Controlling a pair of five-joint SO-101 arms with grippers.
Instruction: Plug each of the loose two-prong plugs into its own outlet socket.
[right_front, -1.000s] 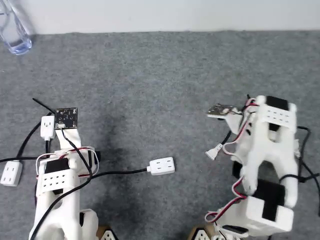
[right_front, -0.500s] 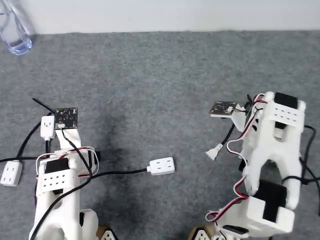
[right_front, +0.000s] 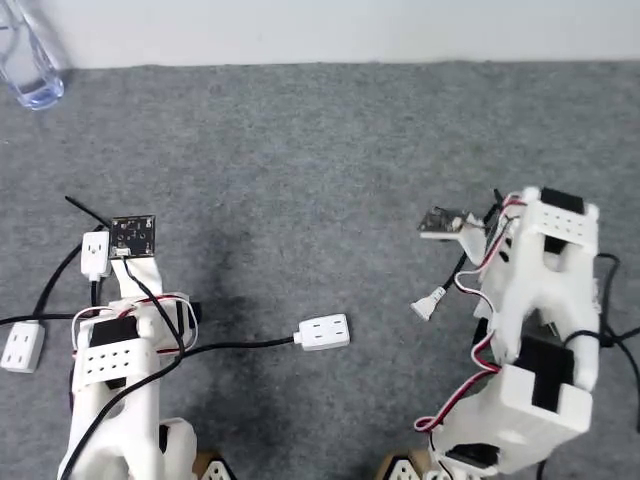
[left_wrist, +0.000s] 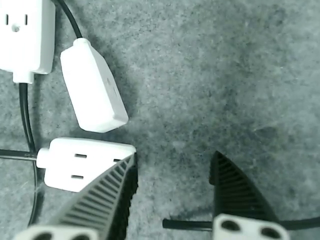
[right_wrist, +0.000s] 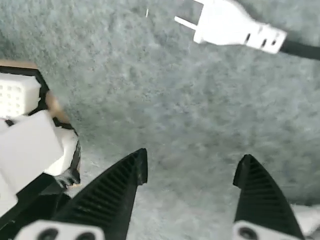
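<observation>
Grey felt-like mat (right_front: 300, 150) covers the table. Clear see-through container (right_front: 30, 75) sits at the far-left corner, near the plain white back wall (right_front: 350, 30).

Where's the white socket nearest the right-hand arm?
In the high view the white socket lies on the grey mat between the two arms, closer to the left arm, at a black cable's end.

White outlet socket (right_front: 324, 332) on grey carpet (right_front: 300, 150)

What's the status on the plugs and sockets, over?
Left gripper open beside outlet socket. Right gripper open, empty. Two-prong plug loose on carpet, unplugged. Black cord lies by left gripper.
</observation>
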